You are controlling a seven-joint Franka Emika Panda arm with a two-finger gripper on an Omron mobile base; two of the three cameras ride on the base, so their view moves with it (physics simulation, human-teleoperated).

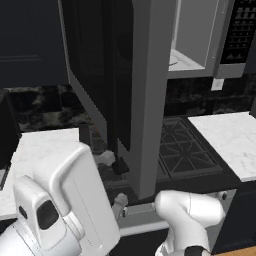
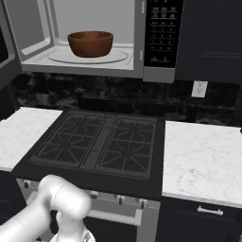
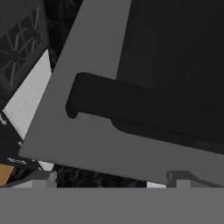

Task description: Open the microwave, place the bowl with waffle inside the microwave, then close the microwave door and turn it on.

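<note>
The gripper (image 3: 111, 177) has its 2 tips spread wide, pinching nothing. Directly ahead of it and close is the microwave door (image 3: 87, 131), swung open, its dark handle bar (image 3: 144, 111) crossing above the tips. Farther beyond, the bowl (image 2: 90, 43) sits inside the microwave (image 2: 94, 61), above the stove (image 2: 97, 142).

A black gas stove (image 2: 101, 144) with two grates sits between two white marble benches, one to its left (image 2: 19, 134) and one to its right (image 2: 203, 156). Knobs (image 2: 119, 200) line its front edge. A white wall outlet (image 2: 199, 89) sits on the dark speckled backsplash (image 2: 94, 97), under dark upper cabinets (image 2: 210, 38).
</note>
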